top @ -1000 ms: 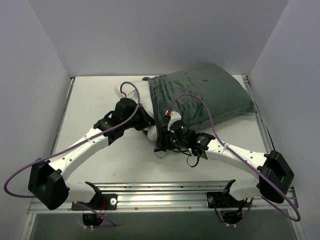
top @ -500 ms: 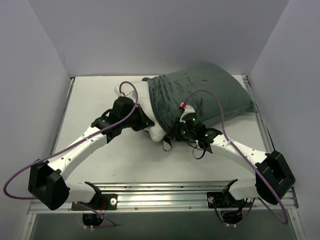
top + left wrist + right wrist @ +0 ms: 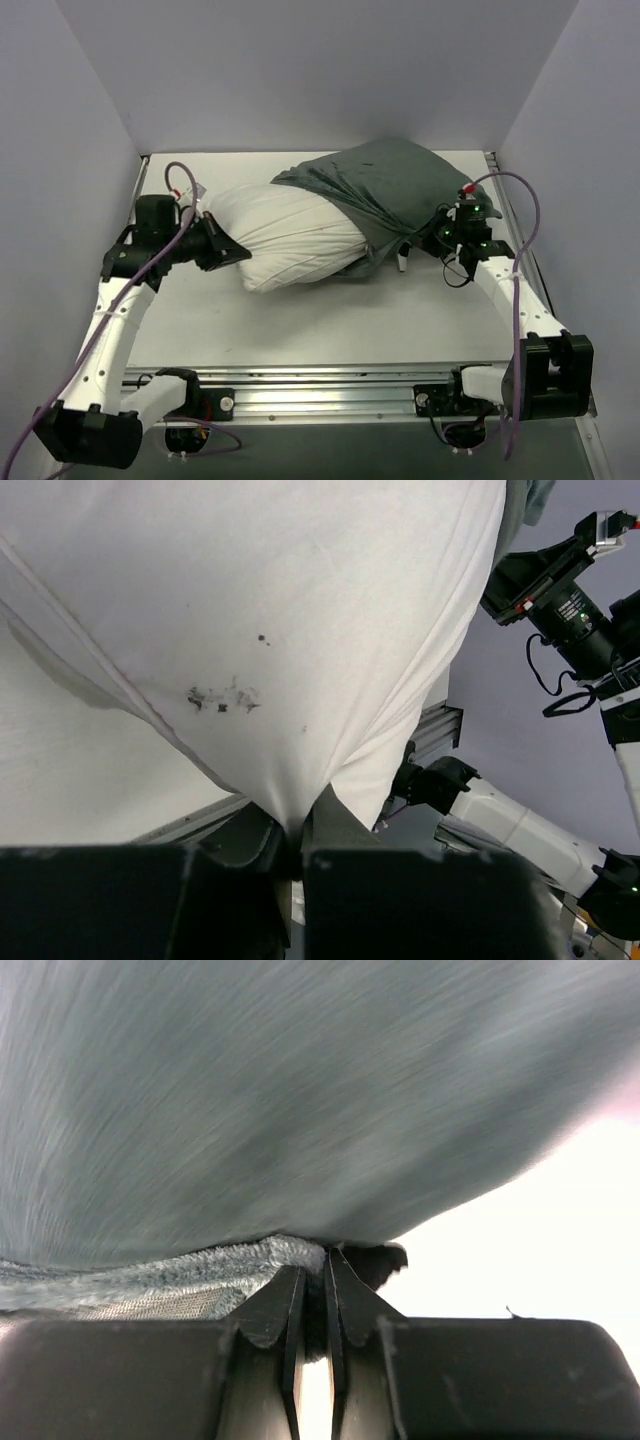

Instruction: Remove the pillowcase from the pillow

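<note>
The white pillow [image 3: 290,235] lies across the table middle, its left half bare. The pillowcase [image 3: 385,190], grey-green side out, covers its right half and bunches toward the back right. My left gripper [image 3: 232,254] is shut on the pillow's left end; in the left wrist view the white fabric [image 3: 250,660] is pinched between the jaws of that gripper [image 3: 295,845]. My right gripper [image 3: 432,232] is shut on the pillowcase's right edge; in the right wrist view its jaws [image 3: 312,1285] clamp the fuzzy grey-green hem [image 3: 200,1270].
The white table [image 3: 300,320] is walled by pale panels on the left, back and right. A metal rail [image 3: 320,378] runs along the near edge. Purple cables loop over both arms.
Both arms have pulled apart: the left gripper moved left with the pillow, the right moved right with the pillowcase. Much more white pillow now shows outside the case.
</note>
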